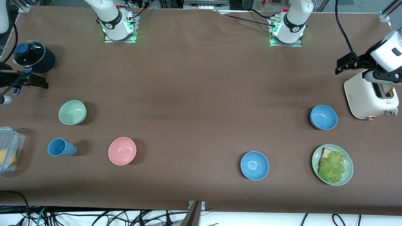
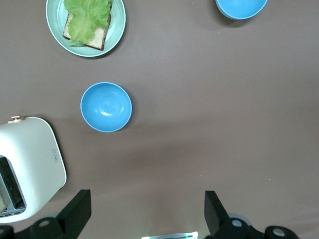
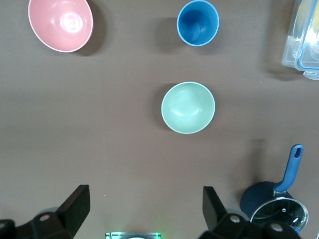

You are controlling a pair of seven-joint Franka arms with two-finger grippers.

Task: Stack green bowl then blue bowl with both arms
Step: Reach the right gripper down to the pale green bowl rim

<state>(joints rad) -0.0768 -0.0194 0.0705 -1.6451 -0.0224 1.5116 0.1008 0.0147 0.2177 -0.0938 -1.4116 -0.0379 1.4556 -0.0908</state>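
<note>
This was a robotics lab staged as a kitchen. Two white arms were bolted on metal base plates (image 1: 120,39) with green lights to a worktop (image 1: 201,78) covered in brown cloth; loose cables (image 1: 94,216) trailed along its edge beside aluminium framing. Kitchenware stood as props: a toaster (image 1: 370,97), a lidded pot (image 1: 33,56), bowls.

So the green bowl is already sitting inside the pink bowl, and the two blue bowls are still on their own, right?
Not quite. The green bowl stands alone on the table, apart from the pink bowl, which is empty; the front view shows this. The two blue bowls are indeed on their own.
</note>
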